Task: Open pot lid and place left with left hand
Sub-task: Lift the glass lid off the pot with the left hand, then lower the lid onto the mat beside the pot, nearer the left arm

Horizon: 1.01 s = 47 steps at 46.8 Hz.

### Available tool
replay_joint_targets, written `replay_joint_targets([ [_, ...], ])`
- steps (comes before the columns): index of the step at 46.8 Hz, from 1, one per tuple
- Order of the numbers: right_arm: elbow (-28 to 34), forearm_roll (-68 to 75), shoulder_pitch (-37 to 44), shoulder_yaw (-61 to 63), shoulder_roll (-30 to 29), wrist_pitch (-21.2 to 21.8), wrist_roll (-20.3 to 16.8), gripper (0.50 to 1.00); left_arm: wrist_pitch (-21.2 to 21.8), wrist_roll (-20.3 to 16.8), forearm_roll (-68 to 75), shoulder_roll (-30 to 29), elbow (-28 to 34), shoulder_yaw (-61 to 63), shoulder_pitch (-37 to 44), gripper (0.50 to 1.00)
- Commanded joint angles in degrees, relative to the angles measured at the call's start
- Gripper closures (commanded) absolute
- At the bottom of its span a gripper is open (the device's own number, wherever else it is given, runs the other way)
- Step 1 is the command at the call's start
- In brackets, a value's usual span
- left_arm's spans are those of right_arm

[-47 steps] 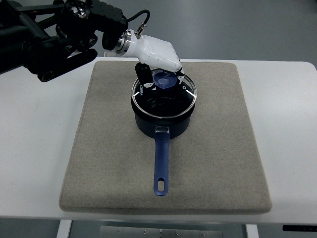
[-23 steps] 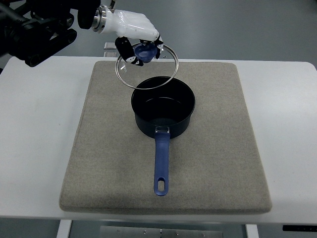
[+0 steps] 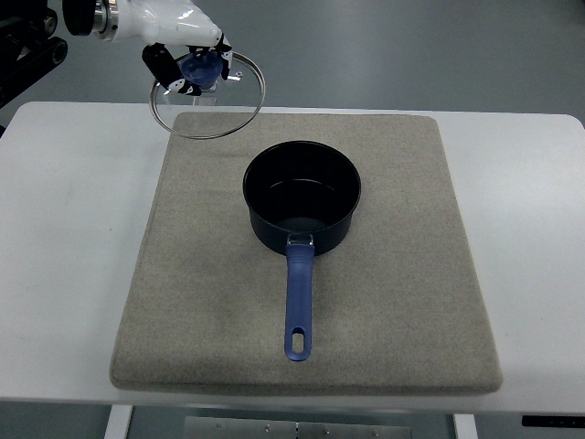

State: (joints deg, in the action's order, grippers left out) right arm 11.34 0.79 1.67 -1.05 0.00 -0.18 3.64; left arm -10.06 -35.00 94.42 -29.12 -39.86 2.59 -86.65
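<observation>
A dark blue pot (image 3: 302,206) stands uncovered in the middle of the grey mat (image 3: 201,302), its blue handle (image 3: 298,306) pointing toward the near edge. My left hand (image 3: 187,57), white with black fingers, is shut on the blue knob of the glass lid (image 3: 207,96). The lid hangs tilted in the air over the mat's far left corner, up and left of the pot. The right hand does not show.
The mat lies on a white table (image 3: 64,247) with bare surface to its left and right. The left arm's dark links (image 3: 27,41) fill the top left corner.
The left hand lifted the lid off the pot and has carried it up and to the left; the pot now stands uncovered.
</observation>
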Motion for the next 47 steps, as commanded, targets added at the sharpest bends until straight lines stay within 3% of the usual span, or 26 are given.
replay_joint_targets([
  [1,0.0,0.0,0.0,0.0,0.0,0.0,-0.04,0.583,-0.05,0.0,-0.02,-1.82,-1.79,1.8,0.08,1.0],
  [21,0.0,0.0,0.0,0.0,0.0,0.0,0.05,0.583,0.83,0.0,-0.02,-8.94,-12.6,9.01,1.92,1.0],
  [37,0.0,0.0,0.0,0.0,0.0,0.0,0.05,0.583,1.0,0.0,0.24,-9.03,-16.82,9.36,4.12,1.0],
  [47,0.0,0.0,0.0,0.0,0.0,0.0,0.05,0.583,4.87,0.0,1.12,-8.68,-17.62,9.45,5.52,1.0],
])
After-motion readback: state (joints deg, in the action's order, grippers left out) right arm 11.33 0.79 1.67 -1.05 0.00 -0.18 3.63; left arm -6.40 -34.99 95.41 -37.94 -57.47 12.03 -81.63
